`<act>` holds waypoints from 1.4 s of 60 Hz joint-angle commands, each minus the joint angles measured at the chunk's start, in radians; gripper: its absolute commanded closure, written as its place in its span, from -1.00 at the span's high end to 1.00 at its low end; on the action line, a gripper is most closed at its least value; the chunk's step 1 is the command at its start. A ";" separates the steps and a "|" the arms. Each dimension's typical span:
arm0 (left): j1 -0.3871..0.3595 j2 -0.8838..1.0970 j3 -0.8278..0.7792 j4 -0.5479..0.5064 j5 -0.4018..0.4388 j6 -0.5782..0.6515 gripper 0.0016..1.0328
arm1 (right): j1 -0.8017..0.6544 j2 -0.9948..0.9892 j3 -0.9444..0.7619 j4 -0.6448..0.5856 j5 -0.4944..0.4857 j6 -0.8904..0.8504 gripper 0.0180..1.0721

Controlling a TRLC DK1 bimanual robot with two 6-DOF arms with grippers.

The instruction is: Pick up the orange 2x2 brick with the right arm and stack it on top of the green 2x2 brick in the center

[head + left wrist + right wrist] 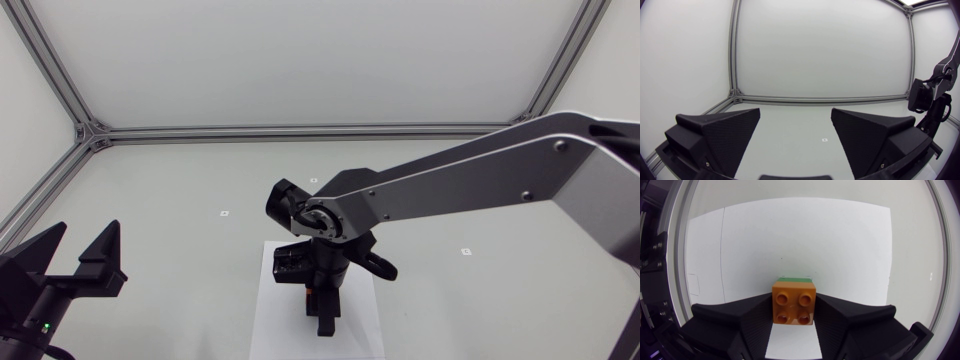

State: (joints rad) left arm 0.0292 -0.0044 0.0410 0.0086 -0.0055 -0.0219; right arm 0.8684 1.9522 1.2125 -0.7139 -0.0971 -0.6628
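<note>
- in the right wrist view the orange brick [794, 302] is seen between the wedge fingers [747, 320] of the right gripper [794, 311], pressed from both sides and so gripped.
- a thin green edge of the green brick [795, 279] is shown just past and under the orange one; whether the two are fully seated cannot be told.
- in the head view only a sliver of the orange brick [313, 293] is shown below the right arm [480, 180], and the green brick is hidden.
- the orange brick is square, with four round studs facing the camera.
- the left gripper [796, 135] is held wide open with nothing between its fingers, raised at the table's left side [80, 250], well apart from the bricks.
- the bricks are placed on a white sheet [270, 320] at the centre of the pale table [450, 200], which is edged by aluminium rails [300, 130].
</note>
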 commanded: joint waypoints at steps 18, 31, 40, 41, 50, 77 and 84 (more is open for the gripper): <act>0.005 -0.008 -0.041 -0.015 0.004 0.013 0.92 | -0.005 0.020 -0.030 0.008 0.008 0.008 0.83; 0.005 -0.008 -0.041 -0.013 0.004 0.013 0.92 | -0.023 -0.036 -0.033 0.008 0.007 0.017 0.91; 0.005 -0.008 -0.041 -0.013 0.004 0.013 0.92 | -0.035 -0.122 -0.051 -0.018 0.002 0.017 0.91; 0.005 -0.008 -0.041 -0.015 0.004 0.013 0.92 | -0.039 -0.134 -0.054 -0.022 0.002 0.017 0.91; 0.005 -0.008 -0.041 -0.013 0.004 0.013 0.92 | -0.052 -0.294 -0.099 -0.062 -0.004 0.015 0.91; 0.003 -0.008 -0.041 -0.015 0.004 0.013 0.92 | -0.186 -0.745 -0.275 -0.093 -0.006 0.170 0.91; 0.005 -0.008 -0.041 -0.013 0.004 0.013 0.92 | -0.282 -0.849 -0.341 -0.064 -0.006 0.213 0.91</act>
State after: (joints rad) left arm 0.0292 -0.0044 0.0410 0.0086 -0.0055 -0.0219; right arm 0.6342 1.1606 0.9276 -0.7811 -0.1043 -0.4923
